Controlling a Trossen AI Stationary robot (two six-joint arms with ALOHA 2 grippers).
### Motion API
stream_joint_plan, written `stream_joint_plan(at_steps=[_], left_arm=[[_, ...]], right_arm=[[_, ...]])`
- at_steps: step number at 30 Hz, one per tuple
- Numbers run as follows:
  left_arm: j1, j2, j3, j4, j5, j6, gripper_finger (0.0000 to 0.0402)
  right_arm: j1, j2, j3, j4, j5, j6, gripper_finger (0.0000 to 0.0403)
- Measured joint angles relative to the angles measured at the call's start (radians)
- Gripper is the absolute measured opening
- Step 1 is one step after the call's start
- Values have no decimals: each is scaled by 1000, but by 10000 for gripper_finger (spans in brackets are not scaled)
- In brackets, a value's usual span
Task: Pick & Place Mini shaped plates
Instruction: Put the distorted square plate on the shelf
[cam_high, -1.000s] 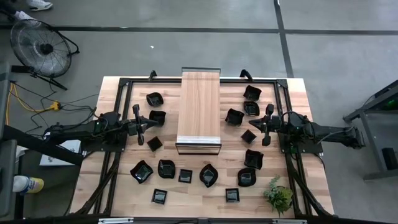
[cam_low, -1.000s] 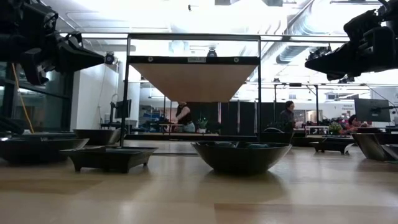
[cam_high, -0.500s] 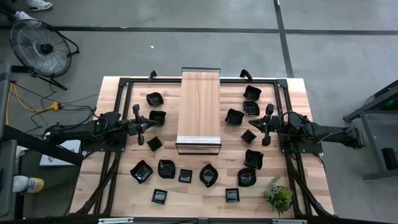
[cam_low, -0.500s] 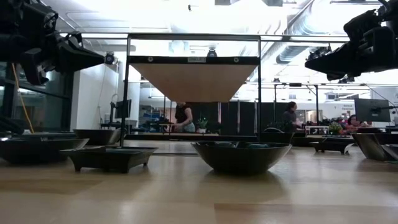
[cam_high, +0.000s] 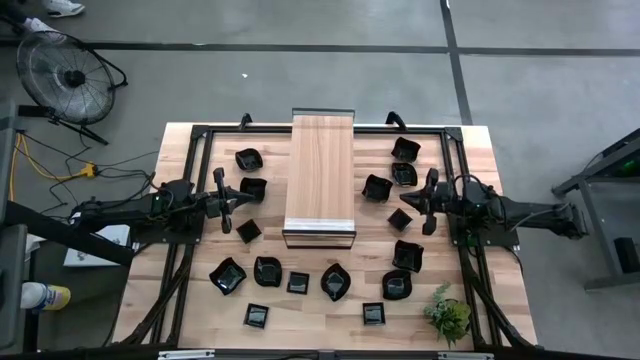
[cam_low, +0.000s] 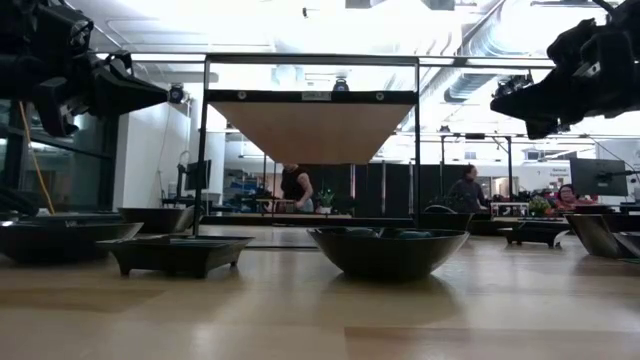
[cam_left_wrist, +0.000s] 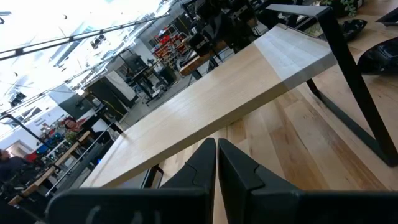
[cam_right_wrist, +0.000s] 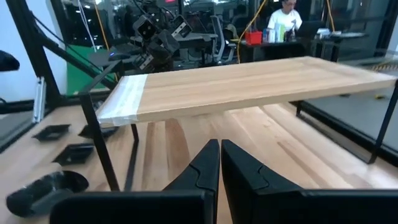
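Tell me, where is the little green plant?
In the high view, the small green plant sits at the table's near right corner, just right of a small glossy black square dish.

I work in a robotics lab or open workshop hall. My wooden table (cam_high: 470, 150) stands on a grey concrete floor (cam_high: 300, 70) marked with dark lines. A floor fan (cam_high: 65, 75) sits off one corner, a yellow cable (cam_high: 40, 165) trailing near it. Overhead, exposed ducts (cam_low: 500, 70) cross a bright ceiling. Beyond the table: more black frames and benches, monitors (cam_low: 595, 175), office chairs (cam_right_wrist: 221, 37), and a few people (cam_low: 465, 187) seated or standing at workstations.
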Motion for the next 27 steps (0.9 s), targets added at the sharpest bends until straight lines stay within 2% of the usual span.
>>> stream_joint_plan(at_steps=[9,18,22,27], left_arm=[[0,0,0,0,0,0,12],[0,0,0,0,0,0,12],[0,0,0,0,0,0,12],[0,0,0,0,0,0,12]], right_arm=[[0,165,166,-26,-1,29,12],[-40,487,447,-124,-11,68,12],[-117,646,624,-269,-14,201,12],[-236,840,838,-478,-99,212,12]])
